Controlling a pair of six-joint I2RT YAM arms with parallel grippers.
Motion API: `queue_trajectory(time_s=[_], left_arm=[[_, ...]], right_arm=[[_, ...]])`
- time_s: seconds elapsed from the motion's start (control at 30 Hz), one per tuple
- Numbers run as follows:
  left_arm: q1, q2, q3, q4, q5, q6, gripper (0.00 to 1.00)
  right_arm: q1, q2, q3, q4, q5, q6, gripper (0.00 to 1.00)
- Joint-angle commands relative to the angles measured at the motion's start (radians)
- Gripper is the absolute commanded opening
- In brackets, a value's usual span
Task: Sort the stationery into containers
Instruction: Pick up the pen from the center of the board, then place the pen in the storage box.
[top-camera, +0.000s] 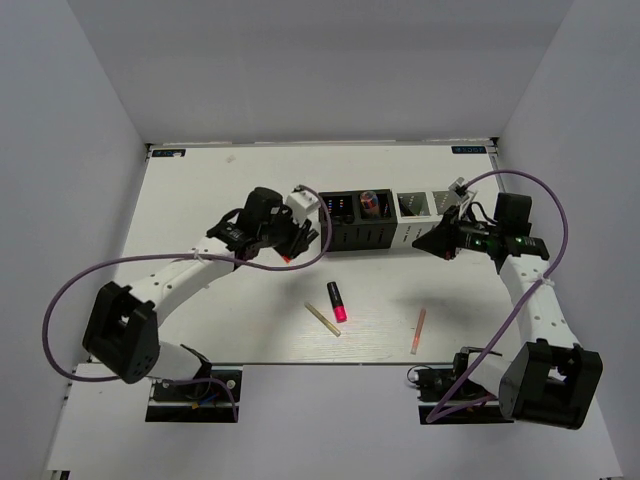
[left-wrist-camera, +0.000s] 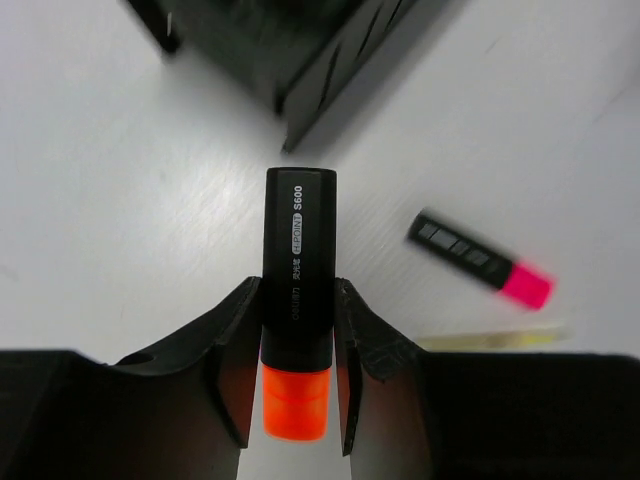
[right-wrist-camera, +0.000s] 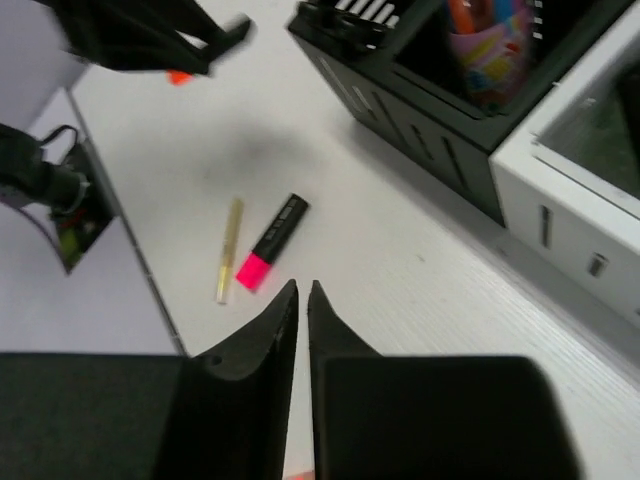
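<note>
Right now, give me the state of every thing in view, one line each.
Left fingers: shut on the orange highlighter.
Orange highlighter: capped, gripped near its cap.
Right fingers: shut, empty.
Pink highlighter: capped, lying loose.
Beige stick: lying flat beside the pink highlighter.
Salmon stick: lying flat, apart from the others.
Containers: upright; one black cup holds something colourful.

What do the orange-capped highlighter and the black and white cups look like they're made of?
Orange-capped highlighter: likely plastic; smooth matte black barrel, printed label, translucent glossy cap. Black cups and white cup: thin flat slotted walls, matte; painted metal or plastic, cannot tell which.
</note>
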Motion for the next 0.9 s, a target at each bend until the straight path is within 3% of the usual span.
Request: queue_trajectory(time_s=[0.0, 0.07, 0.17, 0.3, 0.43, 0.7, 0.87], left_arm=[[-0.053, -0.067, 0.077, 0.113, 0.090, -0.111, 0.00], [-0.098, -0.056, 0.115, 0.182, 0.095, -0.138, 0.00], [-0.138, -0.015, 0.133, 0.412, 0.101, -0.211, 0.00], [-0.159, 0.137, 0.233, 0.583, 0.120, -0.296, 0.00], [-0.185, 0.280, 0.345, 0.756, 0.130, -0.361, 0.00], [-0.237, 0.591, 0.734, 0.798, 0.058, -0.374, 0.00], [-0.254, 0.742, 0.839, 0.806, 0.006, -0.394, 0.00]], right_arm=[[-0.006, -0.008, 0.045, 0.014, 0.139, 0.047, 0.13], [-0.006, -0.033, 0.040, 0.034, 0.250, 0.076, 0.20], [-0.012, -0.085, 0.001, 0.101, 0.376, 0.125, 0.20], [-0.015, -0.157, -0.047, 0.172, 0.530, 0.153, 0.02], [-0.026, -0.153, -0.053, 0.204, 0.627, 0.197, 0.00], [-0.046, -0.163, -0.070, 0.227, 0.641, 0.203, 0.00], [-0.064, -0.163, -0.087, 0.235, 0.622, 0.205, 0.00]])
